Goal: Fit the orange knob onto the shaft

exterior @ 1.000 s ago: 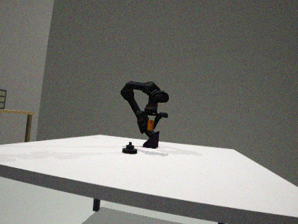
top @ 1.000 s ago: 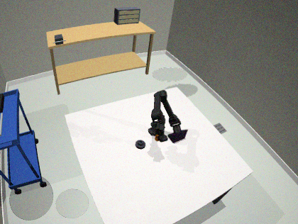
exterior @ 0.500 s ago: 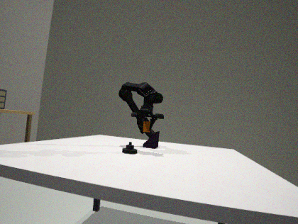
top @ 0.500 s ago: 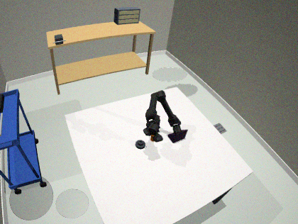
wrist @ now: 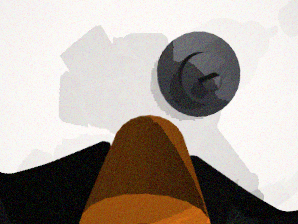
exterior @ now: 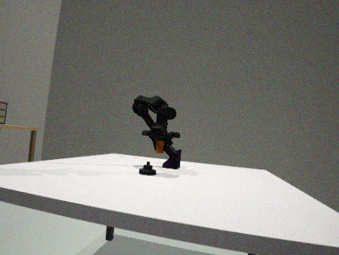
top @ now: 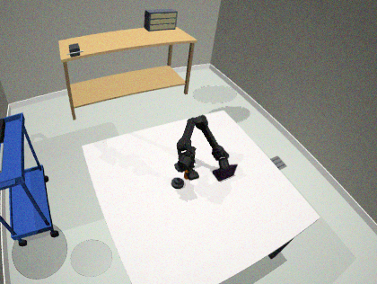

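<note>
Wrist view: end effector closing firmly around orange knob [top: 187, 174] [exterior: 160, 147] [wrist: 145, 165], probably stiff and light; best gripping its sides, keeping the hole underneath free.

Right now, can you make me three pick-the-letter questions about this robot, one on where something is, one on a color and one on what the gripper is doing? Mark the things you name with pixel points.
1. Where is the orange knob [top: 187, 174] [exterior: 160, 147] [wrist: 150, 165]?
A) On the cart's lower shelf
B) Up above the white table [top: 148, 198] [exterior: 169, 190]
C) Pushed down on the pedestal [top: 178, 182] [exterior: 147, 171] [wrist: 175, 102]

2. What color is the cart [top: 31, 232]?
A) Blue
B) Yellow
C) Pink

3. What is the gripper [top: 187, 173] [exterior: 160, 141] [wrist: 148, 157] doing?
A) Hanging wide open with nothing in it
B) Resting on the wooden bench
C) Holding the knob

1: B, the exterior view shows a gap under the knob.
2: A, its shelves and frame look blue in the top view.
3: C, the wrist view shows the knob between the dark fingers.
</note>
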Controlling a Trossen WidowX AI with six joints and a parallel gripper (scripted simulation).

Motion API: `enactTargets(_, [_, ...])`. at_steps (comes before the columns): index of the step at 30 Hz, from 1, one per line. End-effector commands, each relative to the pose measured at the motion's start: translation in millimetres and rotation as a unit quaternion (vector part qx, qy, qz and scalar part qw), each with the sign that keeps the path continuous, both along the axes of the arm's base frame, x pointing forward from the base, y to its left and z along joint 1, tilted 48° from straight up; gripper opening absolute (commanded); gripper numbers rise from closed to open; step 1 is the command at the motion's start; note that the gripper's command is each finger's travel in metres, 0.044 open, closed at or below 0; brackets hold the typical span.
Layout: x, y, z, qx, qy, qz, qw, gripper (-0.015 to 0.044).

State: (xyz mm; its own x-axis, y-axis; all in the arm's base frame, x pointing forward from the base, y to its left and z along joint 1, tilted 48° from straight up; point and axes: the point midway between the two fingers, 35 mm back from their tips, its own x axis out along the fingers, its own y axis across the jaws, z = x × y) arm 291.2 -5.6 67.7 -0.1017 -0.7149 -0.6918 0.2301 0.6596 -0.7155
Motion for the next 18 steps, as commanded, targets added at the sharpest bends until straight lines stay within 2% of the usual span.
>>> enactTargets(1, [10,-10,6,0.0,-0.007,0.004,1.0,0.0])
enactTargets(18, [26,-50,20,-0.01,-0.007,0.001,1.0,0.0])
